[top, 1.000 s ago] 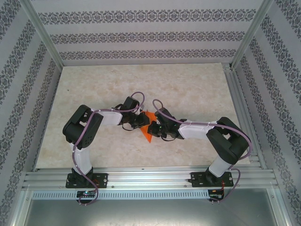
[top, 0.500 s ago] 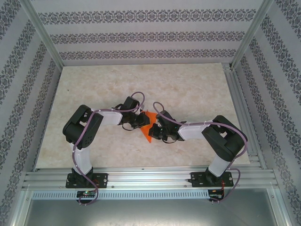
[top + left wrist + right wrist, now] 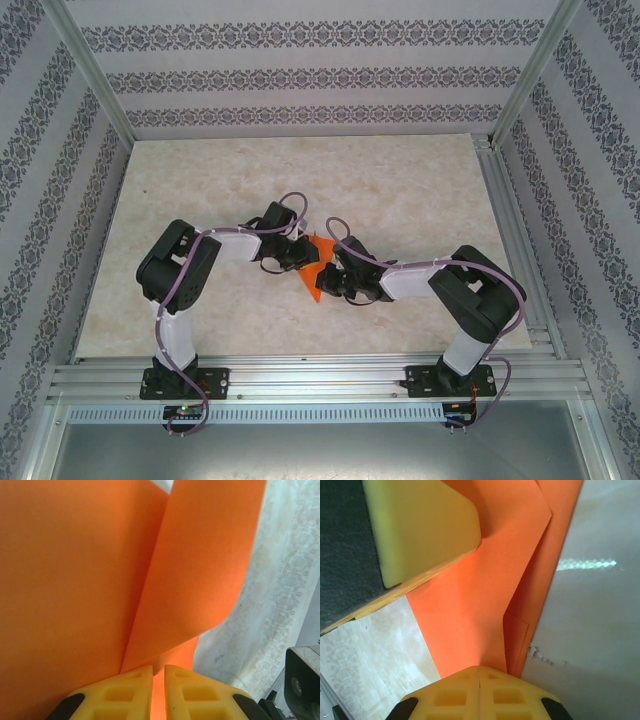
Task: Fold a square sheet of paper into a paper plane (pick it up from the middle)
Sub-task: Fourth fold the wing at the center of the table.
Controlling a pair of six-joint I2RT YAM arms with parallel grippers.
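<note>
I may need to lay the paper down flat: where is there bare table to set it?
The widest bare patch is the far half of the table, up to the back wall. A smaller one lies near, between the left arm and right arm. The middle is crowded: left gripper and right gripper both pinch the orange paper there.

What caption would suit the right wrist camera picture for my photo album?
Right gripper pinching the creased orange paper, pale table beyond.
</note>
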